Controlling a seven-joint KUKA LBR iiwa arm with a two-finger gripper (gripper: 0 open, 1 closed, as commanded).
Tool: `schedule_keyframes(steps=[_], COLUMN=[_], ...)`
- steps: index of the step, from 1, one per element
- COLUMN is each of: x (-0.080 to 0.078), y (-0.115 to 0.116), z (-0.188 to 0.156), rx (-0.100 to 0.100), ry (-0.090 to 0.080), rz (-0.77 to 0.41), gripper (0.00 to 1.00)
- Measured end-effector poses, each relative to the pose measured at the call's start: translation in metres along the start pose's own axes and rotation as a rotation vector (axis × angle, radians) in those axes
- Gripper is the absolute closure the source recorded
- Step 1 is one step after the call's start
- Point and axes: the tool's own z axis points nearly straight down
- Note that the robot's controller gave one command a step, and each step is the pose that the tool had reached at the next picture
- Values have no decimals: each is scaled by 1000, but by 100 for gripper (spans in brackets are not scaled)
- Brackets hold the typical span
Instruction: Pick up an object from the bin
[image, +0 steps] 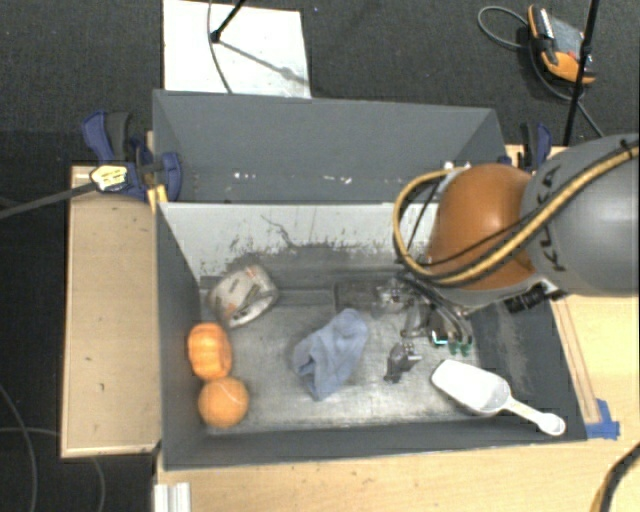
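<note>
Just right of the blue cloth (330, 365), the gripper (400, 362) is being held low over the grey bin (300, 250) floor, with the white scoop (475, 388) lying just beyond it. Open or closed: cannot be told. 2 orange round things (210, 350) are lying well left of the cloth.

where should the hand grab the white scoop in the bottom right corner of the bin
Probably the thin handle of the white scoop, close to the bowl, coming straight down with the grip across its width. The handle lies flat and narrow, and its far end sits near the bin wall.
</note>
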Motion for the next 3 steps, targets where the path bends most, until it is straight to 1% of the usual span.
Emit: schedule_keyframes(steps=[1, 2, 3], x=[-2, -19, -19], y=[0, 28, 28], z=[-4, 48, 48], rx=[0, 0, 0], ry=[-8, -4, -4], rz=[0, -120, -120], gripper=[0, 100, 100])
